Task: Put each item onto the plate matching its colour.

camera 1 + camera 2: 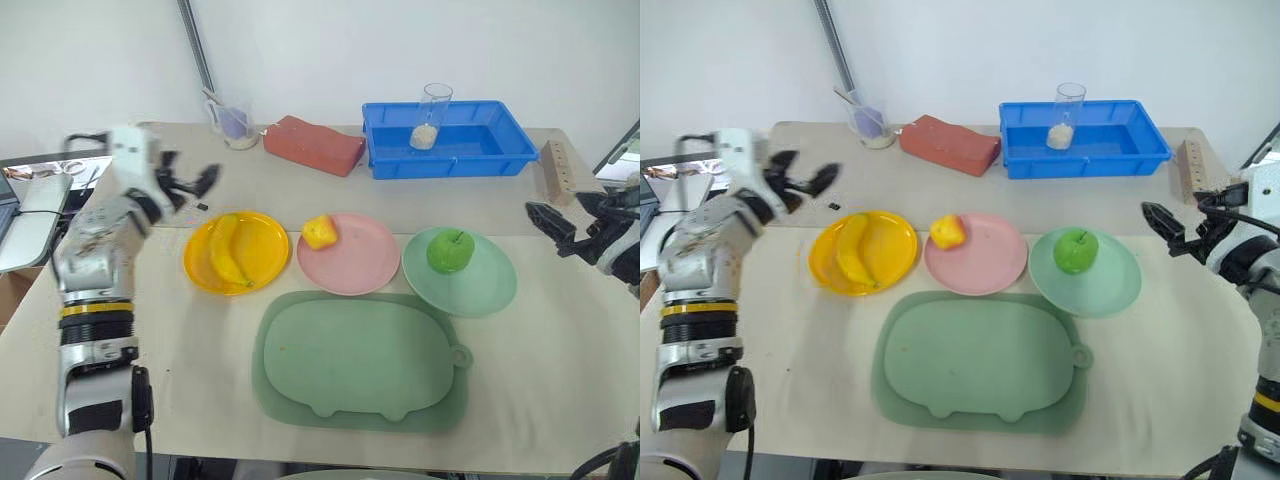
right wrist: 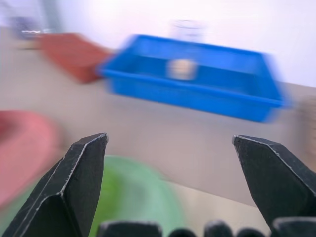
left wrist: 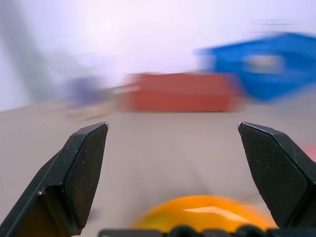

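Observation:
A curved yellow banana (image 1: 229,250) lies on the yellow plate (image 1: 268,243). The red-and-yellow fruit (image 1: 319,232) sits at the left rim of the pink plate (image 1: 360,262). A green apple (image 1: 449,251) with a stem rests on the mint green plate (image 1: 482,288). My left gripper (image 1: 190,186) hangs open above the table, up and left of the yellow plate, holding nothing. My right gripper (image 1: 565,226) is open and empty to the right of the mint plate. The yellow plate (image 3: 202,211) lies just below the open left fingers (image 3: 81,163). The mint plate (image 2: 138,197) sits to the left of the open right fingers (image 2: 81,177).
A large dull-green mat (image 1: 360,360) lies at the table's front. At the back stand a blue tray (image 1: 445,140) with a clear cup (image 1: 432,115), a red block (image 1: 313,145) and a small cup (image 1: 236,125). A wooden block (image 1: 556,170) sits at the right edge.

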